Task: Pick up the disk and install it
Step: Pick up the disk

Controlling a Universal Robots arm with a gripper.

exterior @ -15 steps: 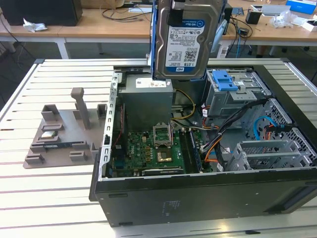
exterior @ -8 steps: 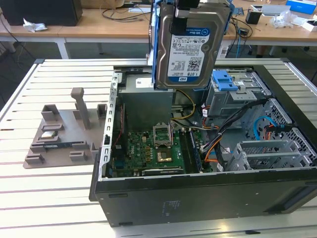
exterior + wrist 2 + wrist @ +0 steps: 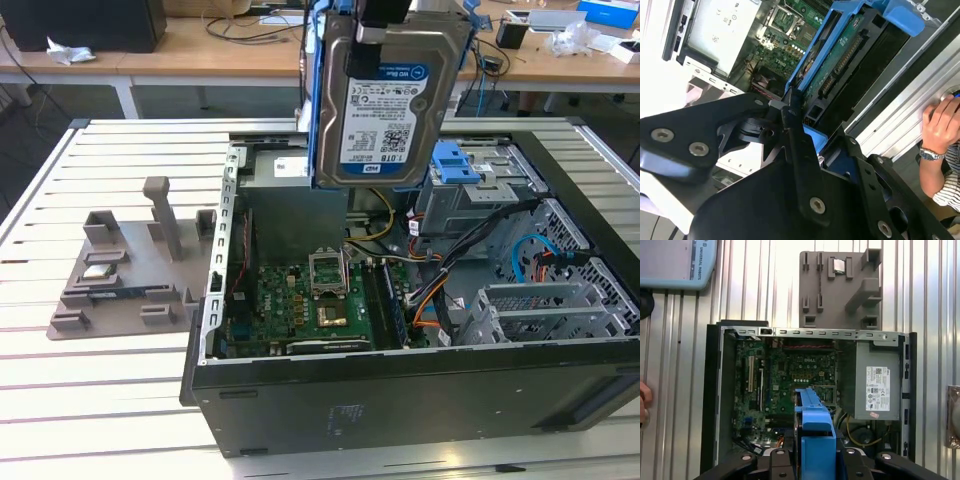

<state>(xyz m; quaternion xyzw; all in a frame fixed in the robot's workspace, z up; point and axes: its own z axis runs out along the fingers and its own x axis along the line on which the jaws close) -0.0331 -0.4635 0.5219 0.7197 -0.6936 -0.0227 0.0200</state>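
Disk (image 3: pixel 390 100) hangs upright from tool (image 3: pixel 383 22), top cut off.

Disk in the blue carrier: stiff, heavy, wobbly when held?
Likely rigid: the disk hangs upright from the gripper without sagging. Probably dense for its size, given the metal casing. The plastic carrier may flex, so slight wobble in the grip is possible.

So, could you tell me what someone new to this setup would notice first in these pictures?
The disk, in its blue carrier, hangs upright from the tool above the open computer case, label toward the exterior camera. Inside the case lies the green motherboard; a grey fixture plate sits on the slatted table at the exterior view's left.
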